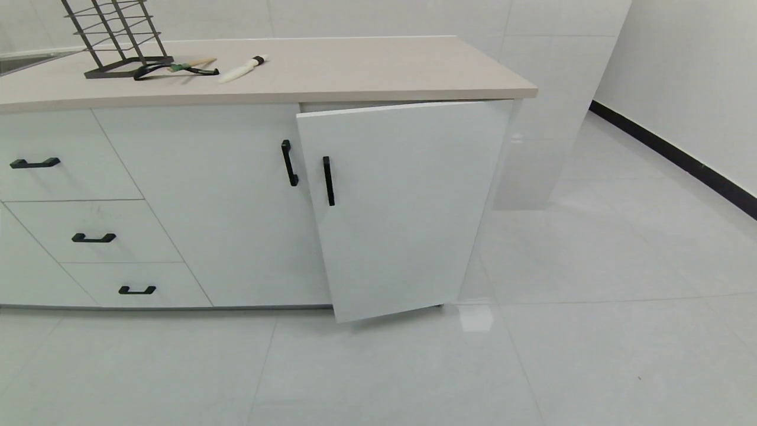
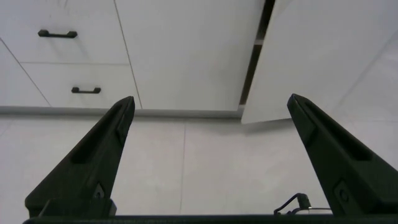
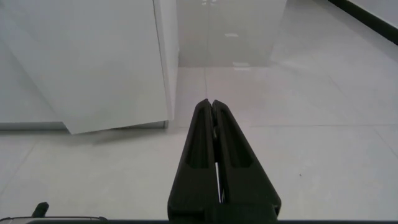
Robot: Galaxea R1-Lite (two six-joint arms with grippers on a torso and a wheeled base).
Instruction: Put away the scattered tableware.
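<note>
On the beige countertop [image 1: 355, 65] lie the scattered utensils: a white-handled knife [image 1: 242, 69], a wooden-handled tool [image 1: 192, 63] and a black utensil [image 1: 171, 71], all beside a black wire rack [image 1: 115, 35]. Below them the right cabinet door [image 1: 402, 201] hangs partly ajar. My left gripper [image 2: 211, 106] is open, facing the cabinet front and the ajar door [image 2: 311, 56]. My right gripper [image 3: 212, 106] is shut on nothing, held well back from the cabinet.
Drawers with black handles [image 1: 93, 238] fill the cabinet's left side. A sink edge [image 1: 23, 59] shows at the counter's far left. Bare tiled floor [image 1: 532, 355] spreads in front and to the right, bounded by a wall with a black skirting [image 1: 680, 157].
</note>
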